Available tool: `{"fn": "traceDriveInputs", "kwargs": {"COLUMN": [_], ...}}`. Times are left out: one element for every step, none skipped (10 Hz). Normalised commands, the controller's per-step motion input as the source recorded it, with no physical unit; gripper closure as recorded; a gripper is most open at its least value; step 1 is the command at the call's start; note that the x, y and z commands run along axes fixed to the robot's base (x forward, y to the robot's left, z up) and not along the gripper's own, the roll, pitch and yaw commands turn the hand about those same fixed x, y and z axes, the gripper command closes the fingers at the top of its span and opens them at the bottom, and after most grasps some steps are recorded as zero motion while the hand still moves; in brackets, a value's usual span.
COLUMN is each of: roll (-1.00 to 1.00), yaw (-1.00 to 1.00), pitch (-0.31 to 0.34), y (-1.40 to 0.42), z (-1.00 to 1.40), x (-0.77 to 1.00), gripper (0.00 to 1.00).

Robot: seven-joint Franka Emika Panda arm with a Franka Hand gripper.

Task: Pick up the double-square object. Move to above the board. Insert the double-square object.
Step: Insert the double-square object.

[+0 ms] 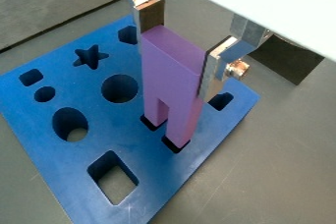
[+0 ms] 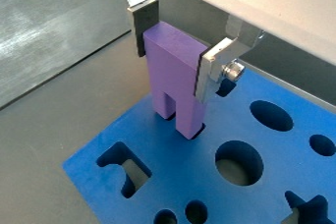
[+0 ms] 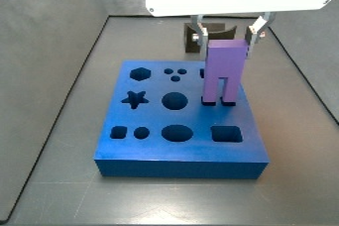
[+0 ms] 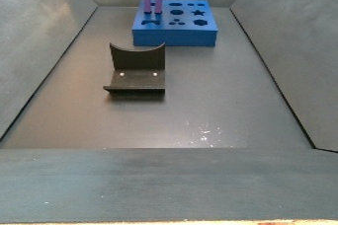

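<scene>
White housing; tool [image 1: 184, 51]: silver plates, dark pads.

double-square object [image 1: 176, 81]: plain lilac-purple | board [image 3: 146, 146]: bright blue, dark holes | gripper [image 1: 187, 33] above board's far right part: silver finger plates, dark pads | fixture [image 4: 134, 71]: dark | floor [image 4: 185, 120]: grey

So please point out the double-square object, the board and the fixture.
double-square object [image 1: 174, 76]: wrist view, lilac side face.
board [image 3: 172, 151]: side view, bare blue top near front edge.
fixture [image 4: 136, 66]: side view, dark upright bracket.
</scene>
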Motion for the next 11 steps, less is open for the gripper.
{"fn": "traceDriveInputs", "kwargs": {"roll": [0.07, 0.07, 0.00, 0.00, 0.08, 0.15, 0.22, 0.27, 0.27, -0.19, 0.01], "yaw": [0.00, 0.00, 0.00, 0.00, 0.00, 0.00, 0.00, 0.00, 0.00, 0.00, 0.00], "pitch": [0.000, 0.000, 0.000, 0.000, 0.000, 0.000, 0.000, 0.000, 0.000, -0.089, 0.000], "y": [-0.10, -0.10, -0.06, -0.03, -0.07, -0.09, -0.09, -0.11, -0.09, 0.11, 0.00], "z": [-0.23, -0.25, -0.17, -0.15, -0.25, -0.31, -0.44, -0.55, -0.52, 0.00, 0.00], "x": [0.10, 0.06, 0.07, 0.07, 0.08, 0.06, 0.00, -0.01, 0.00, -0.03, 0.00], "gripper": [1.00, 1.00, 1.00, 1.00, 1.00, 1.00, 1.00, 1.00, 1.00, 1.00, 1.00]}}
